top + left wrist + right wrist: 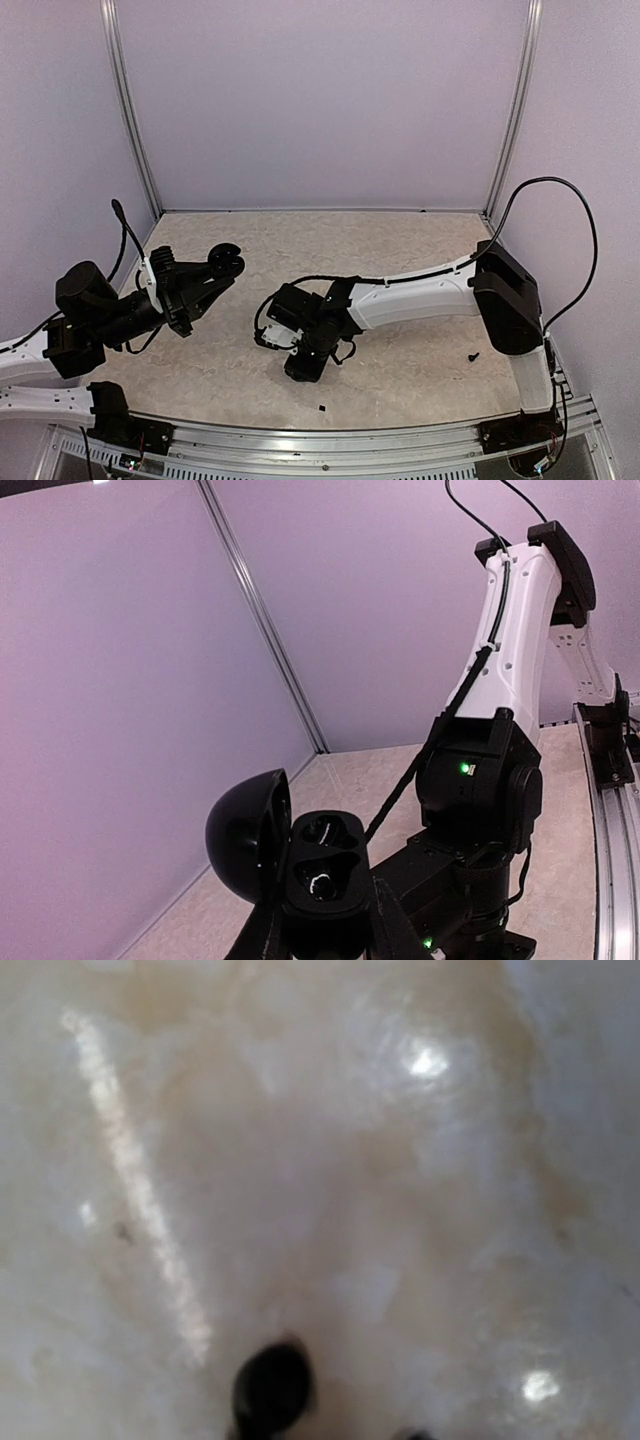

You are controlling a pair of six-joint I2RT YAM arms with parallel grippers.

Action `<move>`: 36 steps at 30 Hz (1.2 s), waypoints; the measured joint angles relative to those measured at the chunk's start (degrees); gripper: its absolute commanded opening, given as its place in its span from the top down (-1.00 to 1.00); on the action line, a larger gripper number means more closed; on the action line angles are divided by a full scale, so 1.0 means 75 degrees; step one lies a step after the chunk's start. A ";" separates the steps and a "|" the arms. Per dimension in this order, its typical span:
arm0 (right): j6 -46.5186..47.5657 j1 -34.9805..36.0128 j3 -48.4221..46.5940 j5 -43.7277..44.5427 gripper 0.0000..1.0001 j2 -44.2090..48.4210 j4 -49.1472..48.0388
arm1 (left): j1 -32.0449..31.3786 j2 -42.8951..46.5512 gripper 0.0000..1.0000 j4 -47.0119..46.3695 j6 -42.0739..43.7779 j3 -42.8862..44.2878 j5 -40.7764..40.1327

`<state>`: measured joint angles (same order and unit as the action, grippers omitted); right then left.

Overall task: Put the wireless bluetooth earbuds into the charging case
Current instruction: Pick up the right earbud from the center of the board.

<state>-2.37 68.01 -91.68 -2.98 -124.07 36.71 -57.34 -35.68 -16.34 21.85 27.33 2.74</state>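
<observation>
The charging case [322, 865] is black, and its domed lid [245, 835] stands open to the left. Its two wells show only small white glints, so I cannot tell what lies in them. My left gripper [325, 920] is shut on the case's base and holds it above the left of the table [228, 262]. My right gripper [303, 367] points straight down at the table's middle, close to the surface. Its wrist view is blurred, with a dark rounded blob [270, 1385] at the bottom edge. I cannot tell whether that blob is an earbud or a fingertip. No earbud shows clearly.
A small black piece [474, 355] lies on the marbled tabletop [400, 250] near the right arm's base. A tinier black bit [322, 408] sits near the front edge. Purple walls close off the back and both sides. The right arm [480, 790] fills the left wrist view's right half.
</observation>
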 measured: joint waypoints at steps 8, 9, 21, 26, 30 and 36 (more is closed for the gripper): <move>0.0262 0.0017 -0.0624 -0.0452 0.25 -0.0280 0.0522 | 0.0006 -0.0012 0.99 0.0000 -0.0003 0.0000 0.0006; 0.0297 0.0017 -0.0717 -0.0487 0.26 -0.0344 0.0560 | 0.0006 -0.0012 0.99 0.0000 -0.0006 0.0000 0.0009; 0.0513 0.0032 -0.1705 -0.0554 0.49 -0.0950 0.1192 | 0.0009 0.0023 0.99 0.0000 -0.0029 0.0000 0.0009; 0.0568 0.0032 -0.1763 -0.0484 0.67 -0.0976 0.1323 | 0.0009 0.0023 0.99 0.0000 -0.0029 0.0000 0.0009; 0.0597 0.0032 -0.1766 -0.0484 0.77 -0.0976 0.1373 | 0.0012 0.0020 0.99 0.0000 -0.0029 0.0000 0.0012; 0.0597 0.0006 -0.1626 -0.0513 0.86 -0.0892 0.1230 | 0.0055 0.0000 0.99 -0.0029 -0.0111 0.0000 0.0029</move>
<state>2.11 68.05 -103.88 -6.83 -130.76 45.93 -56.93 -35.68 -16.56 21.02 27.33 2.96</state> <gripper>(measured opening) 0.122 0.219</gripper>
